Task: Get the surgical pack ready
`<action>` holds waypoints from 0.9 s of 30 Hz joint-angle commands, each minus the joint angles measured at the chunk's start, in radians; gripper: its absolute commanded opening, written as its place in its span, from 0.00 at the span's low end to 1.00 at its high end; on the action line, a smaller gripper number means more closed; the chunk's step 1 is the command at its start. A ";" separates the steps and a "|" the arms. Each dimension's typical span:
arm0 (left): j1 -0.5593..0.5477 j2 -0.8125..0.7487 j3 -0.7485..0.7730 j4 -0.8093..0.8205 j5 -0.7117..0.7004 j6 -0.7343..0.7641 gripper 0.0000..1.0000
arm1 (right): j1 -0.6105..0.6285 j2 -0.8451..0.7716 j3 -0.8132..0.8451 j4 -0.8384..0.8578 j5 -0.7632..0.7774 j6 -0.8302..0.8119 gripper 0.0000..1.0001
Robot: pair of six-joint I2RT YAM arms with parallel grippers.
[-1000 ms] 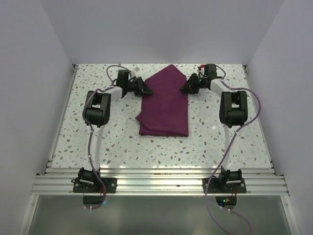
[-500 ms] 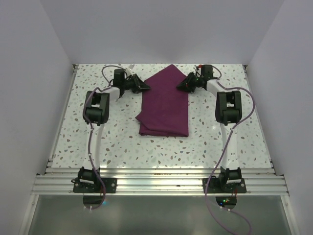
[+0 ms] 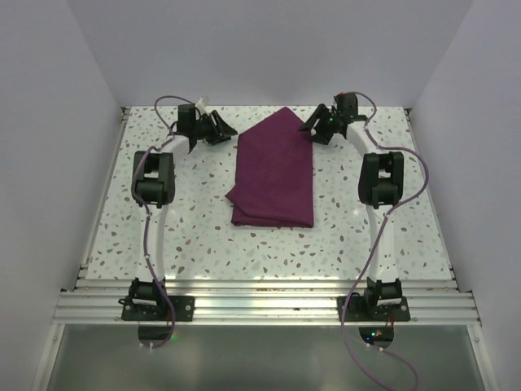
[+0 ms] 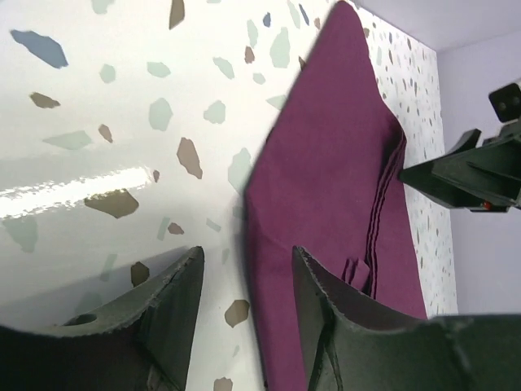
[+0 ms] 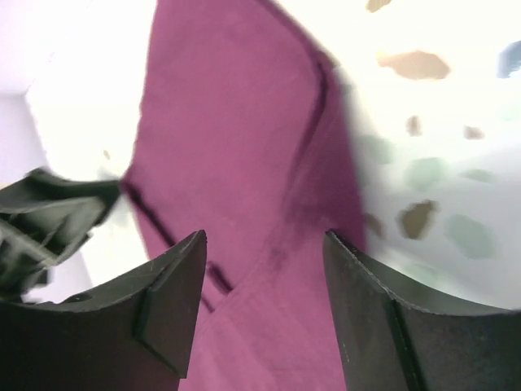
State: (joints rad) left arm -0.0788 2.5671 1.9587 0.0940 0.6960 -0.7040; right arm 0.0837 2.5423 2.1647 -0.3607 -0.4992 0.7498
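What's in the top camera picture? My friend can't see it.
A folded plum-purple cloth lies in the middle of a speckled white table, its far end coming to a point. The left gripper and the right gripper, reaching in from the near edge, sit open on either side of that far end, holding nothing.

Plum-purple surgical pack (image 3: pixel 273 175); white table (image 3: pixel 203 236), grey-brown-blue speckles
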 commanded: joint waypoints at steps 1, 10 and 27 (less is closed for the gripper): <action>0.011 -0.051 0.049 -0.069 -0.095 0.046 0.52 | -0.002 -0.065 0.086 -0.183 0.175 -0.118 0.63; 0.007 0.007 0.054 -0.117 -0.109 0.058 0.58 | -0.016 0.050 0.173 -0.221 0.120 -0.265 0.72; -0.062 0.117 0.066 -0.020 -0.069 -0.006 0.55 | 0.022 0.223 0.270 -0.161 0.062 -0.253 0.59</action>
State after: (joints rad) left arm -0.1421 2.6144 2.0274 0.1192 0.6323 -0.6998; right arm 0.0921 2.6915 2.4233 -0.4767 -0.4473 0.5011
